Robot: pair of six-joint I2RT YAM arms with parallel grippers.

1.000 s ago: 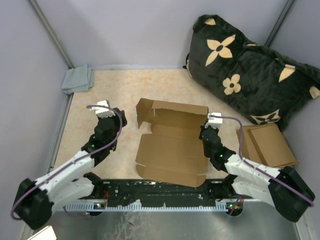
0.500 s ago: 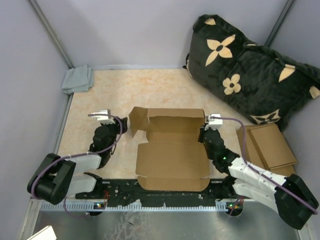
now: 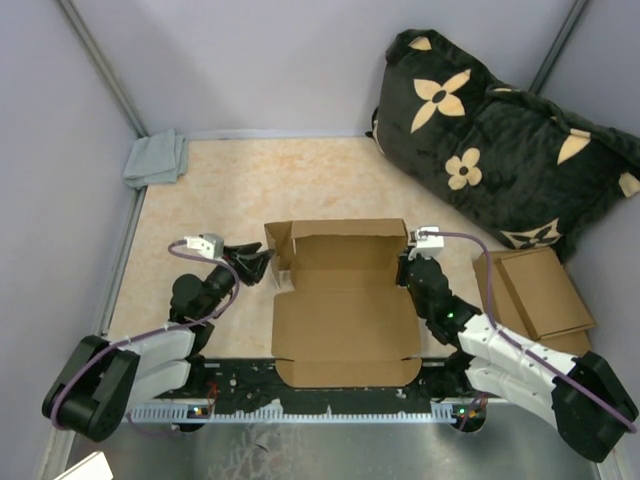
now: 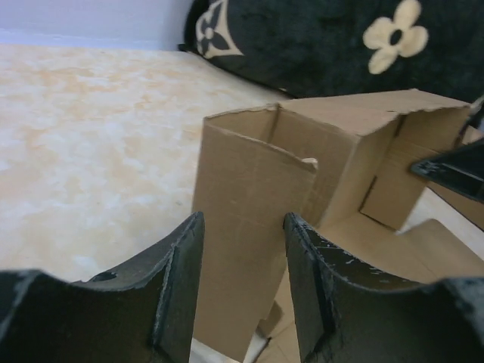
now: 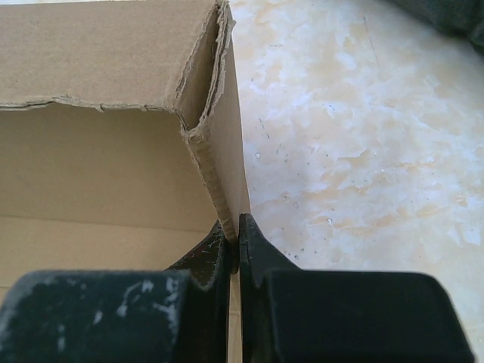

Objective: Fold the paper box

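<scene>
The paper box (image 3: pixel 345 320) is a plain brown cardboard sheet lying mid-table, with its back wall and both side walls standing. My left gripper (image 3: pixel 262 263) is open and points right at the standing left side flap (image 4: pixel 253 204), which sits just beyond and between its fingers (image 4: pixel 181 265) in the left wrist view. I cannot tell whether they touch it. My right gripper (image 3: pixel 407 268) is shut on the box's right side wall. In the right wrist view the gripper (image 5: pixel 235 223) pinches the wall's corrugated edge (image 5: pixel 212 144).
A black pillow with beige flowers (image 3: pixel 500 130) lies at the back right. A stack of flat cardboard pieces (image 3: pixel 535 290) lies right of the right arm. A grey cloth (image 3: pixel 155 158) sits in the back left corner. Grey walls enclose the table.
My left gripper has swung right and lower, up to the box's left flap. The box has squared up with its walls more upright. The right gripper has kept its grip.
</scene>
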